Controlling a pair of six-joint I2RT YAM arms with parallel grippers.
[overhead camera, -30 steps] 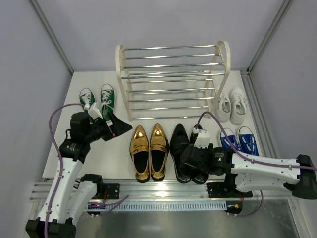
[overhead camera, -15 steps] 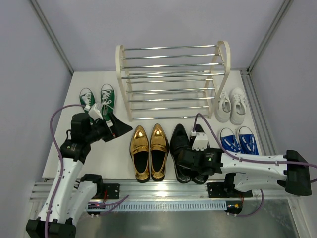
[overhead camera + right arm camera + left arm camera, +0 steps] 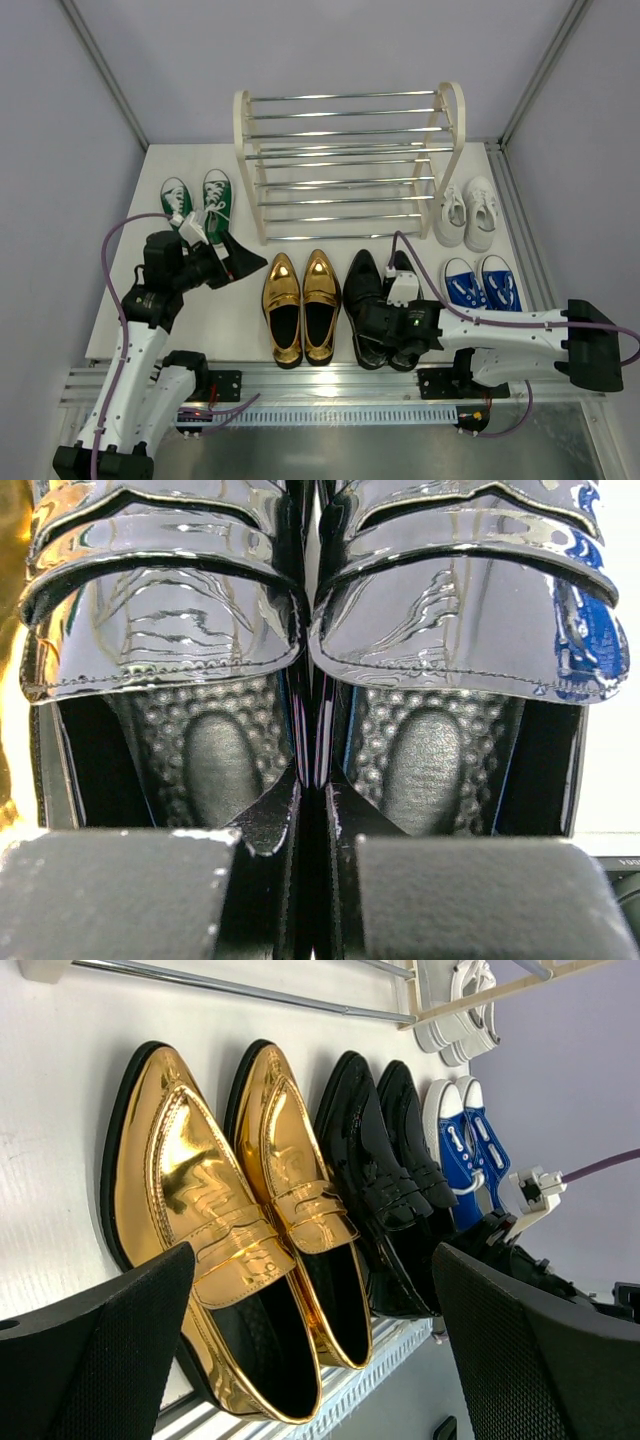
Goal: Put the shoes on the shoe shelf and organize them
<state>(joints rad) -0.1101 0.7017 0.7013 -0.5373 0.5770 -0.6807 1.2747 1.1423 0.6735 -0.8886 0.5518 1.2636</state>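
Between the black shoes (image 3: 450, 590) (inner edges touching), right end effector (image 3: 310, 875) clamps.

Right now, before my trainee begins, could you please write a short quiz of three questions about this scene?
1. True or false: the shoe shelf carries no shoes.
2. The right pincer is at the heels of which pair? A. gold loafers B. black dress shoes C. blue sneakers
3. Fill in: the left pincer is ____ and holds nothing.

Key: 1 true; 2 B; 3 open.
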